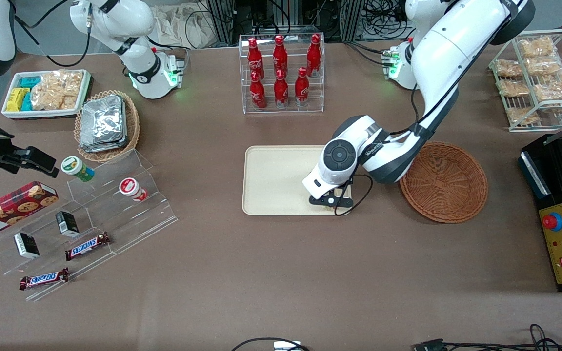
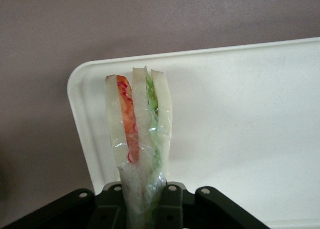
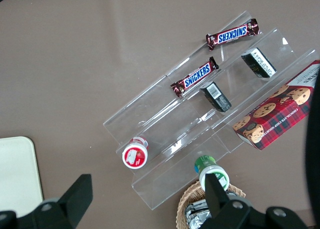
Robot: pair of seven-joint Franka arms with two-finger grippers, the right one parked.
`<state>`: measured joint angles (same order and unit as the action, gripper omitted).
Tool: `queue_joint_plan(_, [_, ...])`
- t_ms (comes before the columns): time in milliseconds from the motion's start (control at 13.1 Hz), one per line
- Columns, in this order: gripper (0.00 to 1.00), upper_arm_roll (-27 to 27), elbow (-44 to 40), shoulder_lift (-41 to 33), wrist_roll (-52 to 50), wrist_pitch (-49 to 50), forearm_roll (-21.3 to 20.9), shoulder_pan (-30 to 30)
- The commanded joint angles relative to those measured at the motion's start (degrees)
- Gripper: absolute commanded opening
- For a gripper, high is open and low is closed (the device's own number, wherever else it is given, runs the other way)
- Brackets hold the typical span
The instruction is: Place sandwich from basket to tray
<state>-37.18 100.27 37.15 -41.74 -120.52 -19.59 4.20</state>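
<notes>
Your gripper (image 1: 331, 201) sits low over the tray (image 1: 271, 180), at the tray's corner nearest the front camera on the basket side, with the round wicker basket (image 1: 444, 181) empty just beside it. The jaws are closed tight on the sandwich (image 2: 140, 139), pinching its lower end so the wrapped wedge stands edge-on with the red and green filling lines showing. In the wrist view the sandwich hangs over the tray's rounded corner, close to the rim, with bare worktop (image 1: 281, 273) right beside it. Main risk, in your place: release here and the wedge tips outward, landing across the rim or off onto the worktop. It stands on a thin edge, so expect it to topple one way or the other. The clear wrap looks slick and creased at the pinch; it may cling to a finger and drag the sandwich sideways as the jaws part. Whether it touches the tray yet, you cannot tell.
</notes>
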Motion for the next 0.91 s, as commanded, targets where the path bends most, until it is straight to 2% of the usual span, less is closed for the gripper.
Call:
queue_joint_plan(0, [0.15, 0.7, 4.58, -1.3, -1.42, -5.59, -1.06, -0.51])
queue_joint_plan(152, [0.19, 1.05, 4.67, -1.12, -3.08, -5.87, -1.06, -0.51])
queue_joint_plan(228, [0.34, 1.05, 4.67, -1.21, -3.7, -5.6, -1.06, -0.59])
queue_joint_plan(304, [0.8, 1.05, 4.67, -1.29, -5.18, -5.43, -1.06, -0.59])
queue_joint_plan(380, [1.0, 1.05, 4.67, -1.29, -6.5, -5.43, -1.06, -0.51])
queue_joint_plan(837, [1.0, 0.7, 4.15, -2.96, -10.12, -4.64, -0.27, -0.51])
